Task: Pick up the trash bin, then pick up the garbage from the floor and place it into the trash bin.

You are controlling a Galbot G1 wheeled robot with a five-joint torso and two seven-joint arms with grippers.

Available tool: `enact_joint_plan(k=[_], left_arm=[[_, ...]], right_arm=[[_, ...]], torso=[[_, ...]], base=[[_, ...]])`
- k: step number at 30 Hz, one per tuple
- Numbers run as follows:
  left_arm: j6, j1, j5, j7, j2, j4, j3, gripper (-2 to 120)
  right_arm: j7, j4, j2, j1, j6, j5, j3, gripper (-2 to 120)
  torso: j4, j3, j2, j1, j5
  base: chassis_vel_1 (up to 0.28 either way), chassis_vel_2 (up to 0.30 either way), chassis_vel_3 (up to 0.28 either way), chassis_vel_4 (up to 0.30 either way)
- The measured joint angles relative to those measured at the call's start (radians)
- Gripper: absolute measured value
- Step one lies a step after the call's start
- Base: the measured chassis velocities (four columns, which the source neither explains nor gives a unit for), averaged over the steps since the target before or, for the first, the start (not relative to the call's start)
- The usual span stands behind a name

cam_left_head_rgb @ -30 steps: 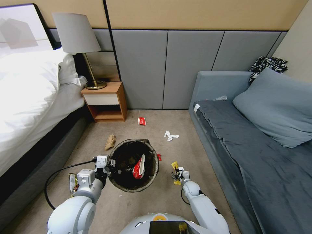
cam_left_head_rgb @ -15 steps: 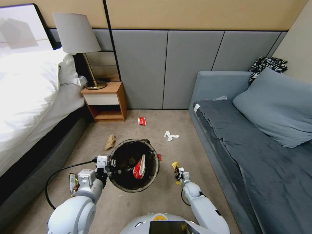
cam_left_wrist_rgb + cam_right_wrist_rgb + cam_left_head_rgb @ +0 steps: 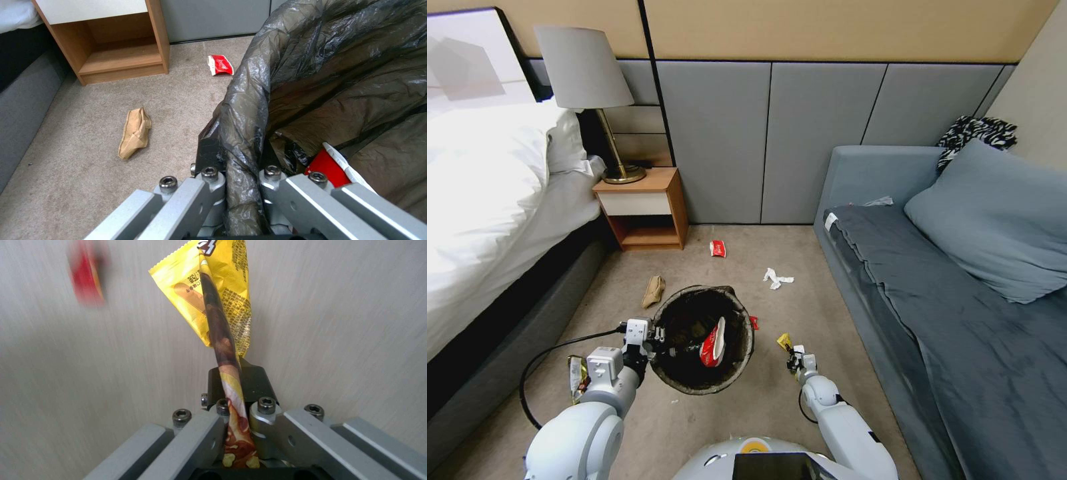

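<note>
The left gripper (image 3: pixel 659 337) is closed on the near-left rim of the trash bin (image 3: pixel 740 343), pinching the dark liner bag (image 3: pixel 249 133) folded over it; the trash bin hangs in the middle of the floor (image 3: pixel 727 413), and a red-and-white wrapper (image 3: pixel 712 343) lies inside it; the right gripper (image 3: pixel 794 357) is just to the right of the trash bin and is closed on a yellow wrapper (image 3: pixel 218 306), which sticks up from between its fingers; a small red scrap (image 3: pixel 754 323) sits by the right side of the bin, maybe touching it; farther off on the floor lie a brown crumpled paper (image 3: pixel 653 291) to the left, a red wrapper (image 3: pixel 718 248) near the wooden nightstand (image 3: pixel 642 208), and a white tissue (image 3: pixel 776 277) to the right, near the grey sofa (image 3: pixel 960 287).
</note>
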State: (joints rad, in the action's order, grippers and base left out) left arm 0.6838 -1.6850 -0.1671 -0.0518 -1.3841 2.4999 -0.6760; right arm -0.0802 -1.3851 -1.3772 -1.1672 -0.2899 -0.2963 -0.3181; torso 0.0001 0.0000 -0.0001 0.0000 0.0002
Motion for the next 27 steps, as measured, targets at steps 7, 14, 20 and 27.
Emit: enact_joint_plan(k=[7,14,20,27], left_arm=[[0.001,0.005,0.000,0.000,-0.006,0.000,0.004,1],[0.001,0.004,0.001,0.000,-0.007,0.000,0.005,1],[0.001,0.003,0.001,0.000,-0.007,0.000,0.011,1],[0.001,0.005,0.002,0.000,-0.007,0.000,0.016,1]], right_arm=[[0.045,-0.351,0.024,-0.041,-0.046,0.008,-0.092,0],[0.017,-0.610,0.043,-0.054,-0.117,-0.103,-0.080,0],[-0.010,-0.842,0.056,-0.040,-0.191,-0.198,-0.014,0],[0.027,-0.952,0.048,0.001,-0.218,-0.233,0.072,0]], torso=[[0.0001,0.000,0.000,0.000,-0.0002],[-0.0001,0.000,0.000,0.000,-0.0003],[0.0000,0.000,0.000,0.000,-0.0001],[0.0001,0.000,0.000,0.000,-0.0003]], base=[[0.000,0.000,0.000,0.000],[0.000,0.000,0.000,0.000],[0.000,0.000,0.000,0.000],[0.000,0.000,0.000,0.000]])
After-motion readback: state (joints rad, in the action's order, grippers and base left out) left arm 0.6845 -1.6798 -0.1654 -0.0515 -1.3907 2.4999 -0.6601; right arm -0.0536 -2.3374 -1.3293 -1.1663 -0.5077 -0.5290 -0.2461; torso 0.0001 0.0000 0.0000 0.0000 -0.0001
